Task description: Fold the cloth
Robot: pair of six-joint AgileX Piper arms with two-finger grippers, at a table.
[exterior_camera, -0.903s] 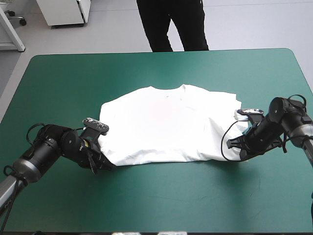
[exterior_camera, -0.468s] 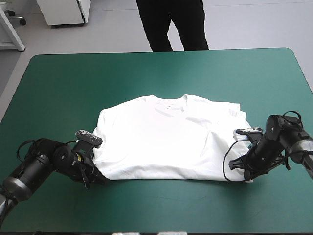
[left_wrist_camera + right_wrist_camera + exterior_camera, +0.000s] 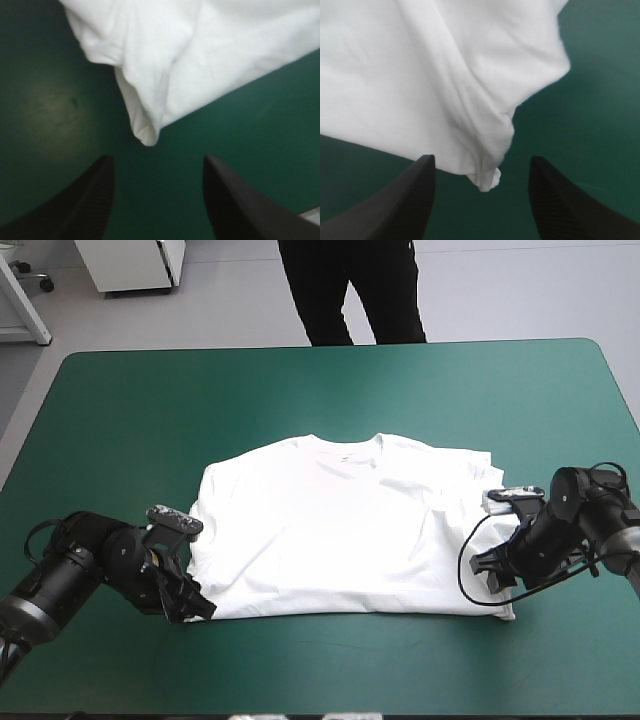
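Teal-green bench carries the white T-shirt flat near its middle; I fear pinching only the top layer, or missing, so the fold slips crooked. My left tool and right tool are both open and empty, each with a near corner of the T-shirt lying just ahead of it.

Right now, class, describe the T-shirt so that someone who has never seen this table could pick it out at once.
Start at the teal-green table; at its middle lies the white short-sleeved T-shirt, flat, neckline toward the far edge. It is the only white thing on it, its two near corners just ahead of the open left gripper and right gripper.
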